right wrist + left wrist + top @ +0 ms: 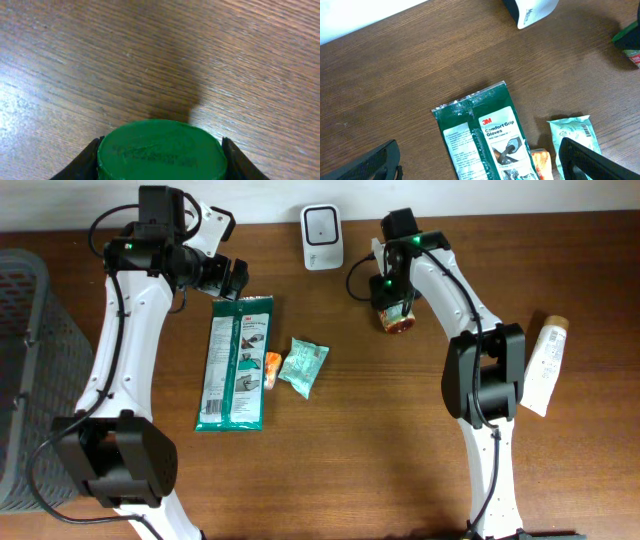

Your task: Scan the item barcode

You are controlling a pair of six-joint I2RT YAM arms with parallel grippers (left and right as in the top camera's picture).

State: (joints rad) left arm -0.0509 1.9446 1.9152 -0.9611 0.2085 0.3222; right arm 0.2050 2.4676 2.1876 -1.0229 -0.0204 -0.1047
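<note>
The right gripper clamps its 2 fingers on opposite sides of the green lid of the jar, lying on its side near the scanner, presumably for presentation to it, while the left gripper hangs wide open above the glove packet.

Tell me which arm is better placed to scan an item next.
Right: the right gripper clasps the green-lidded jar near the scanner; the left gripper hangs open over the gloves pack, holding nothing.
</note>
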